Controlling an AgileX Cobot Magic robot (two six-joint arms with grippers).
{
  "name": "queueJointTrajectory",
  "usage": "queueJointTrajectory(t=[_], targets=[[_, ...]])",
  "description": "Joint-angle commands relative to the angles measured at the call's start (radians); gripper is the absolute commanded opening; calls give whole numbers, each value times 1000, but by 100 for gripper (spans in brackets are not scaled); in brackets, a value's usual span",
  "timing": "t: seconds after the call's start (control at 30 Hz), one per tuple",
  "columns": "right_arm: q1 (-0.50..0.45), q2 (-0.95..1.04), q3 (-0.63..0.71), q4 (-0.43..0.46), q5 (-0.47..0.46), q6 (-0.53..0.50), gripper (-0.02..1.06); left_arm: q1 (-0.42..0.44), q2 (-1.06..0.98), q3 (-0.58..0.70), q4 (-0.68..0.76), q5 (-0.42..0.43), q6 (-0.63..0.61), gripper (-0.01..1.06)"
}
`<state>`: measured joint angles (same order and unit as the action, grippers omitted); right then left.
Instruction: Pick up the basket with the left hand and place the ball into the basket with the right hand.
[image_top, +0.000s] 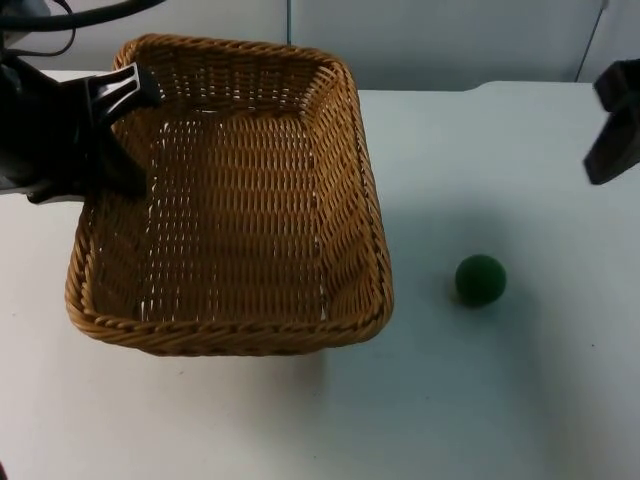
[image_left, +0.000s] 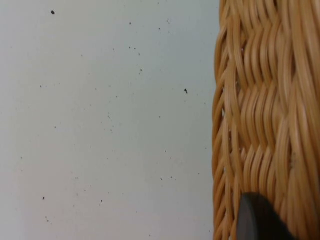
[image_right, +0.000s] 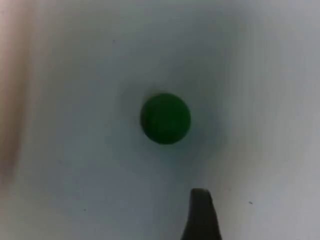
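The woven wicker basket (image_top: 230, 330) takes up the left half of the top view and casts a shadow on the table under its near edge. My left gripper (image_top: 128, 135) is at the basket's left rim and is shut on it. In the left wrist view the basket's outer wall (image_left: 265, 100) runs beside the white table, with a black fingertip (image_left: 257, 220) against the weave. The dark green ball (image_top: 480, 279) lies on the table to the right of the basket. My right gripper (image_top: 612, 125) hangs above and to the right of the ball (image_right: 165, 118), apart from it.
The white table top (image_top: 480, 400) ends at the grey partition wall (image_top: 440, 40) behind the basket. Open table surrounds the ball on all sides.
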<state>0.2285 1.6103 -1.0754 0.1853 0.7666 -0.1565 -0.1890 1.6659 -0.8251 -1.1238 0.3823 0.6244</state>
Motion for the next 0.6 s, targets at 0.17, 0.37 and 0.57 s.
queueJointTrajectory(t=[0.17, 0.37, 0.57], targets=[[124, 117, -26, -9, -109, 23, 59, 0, -17, 0, -14, 6, -3, 0], [141, 208, -26, -14, -159, 31, 66, 0, -17, 0, -14, 6, -3, 0], [141, 265, -35, -53, -179, 72, 71, 0, -17, 0, -14, 6, -3, 0]])
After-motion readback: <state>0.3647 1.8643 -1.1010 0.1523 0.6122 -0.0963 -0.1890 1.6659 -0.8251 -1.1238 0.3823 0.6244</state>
